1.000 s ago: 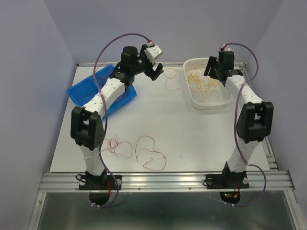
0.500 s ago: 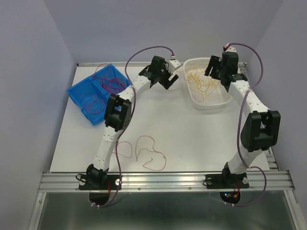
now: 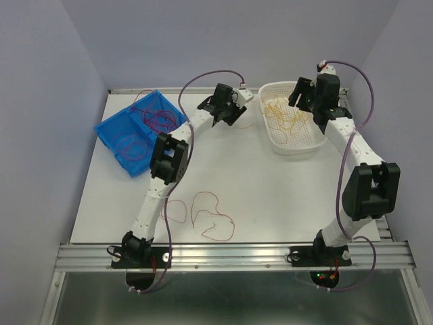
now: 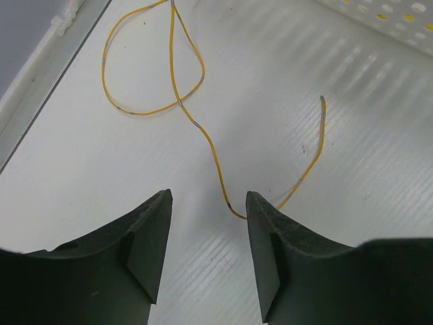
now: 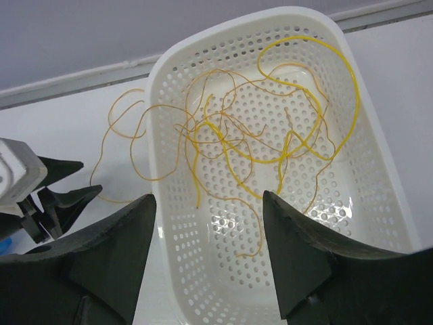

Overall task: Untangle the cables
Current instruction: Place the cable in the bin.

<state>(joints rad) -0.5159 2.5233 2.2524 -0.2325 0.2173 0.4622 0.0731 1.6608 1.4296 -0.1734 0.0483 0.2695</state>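
Top view: maroon cables [image 3: 203,217] are strewn across the bench [image 3: 270,189].
Left wrist: the left claw [image 4: 208,203] is shown open over a limp, feather-light yellow strand [image 4: 196,125], best pinched mid-length.
Right wrist: the right claw [image 5: 206,203] is spread, empty, above the basket [image 5: 298,12] holding a yellow tangle [image 5: 237,142].

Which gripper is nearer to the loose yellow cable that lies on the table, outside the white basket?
Left. The left gripper is low over the yellow cable, which bends just before its jaws. The right gripper is over the white basket, apart from it.
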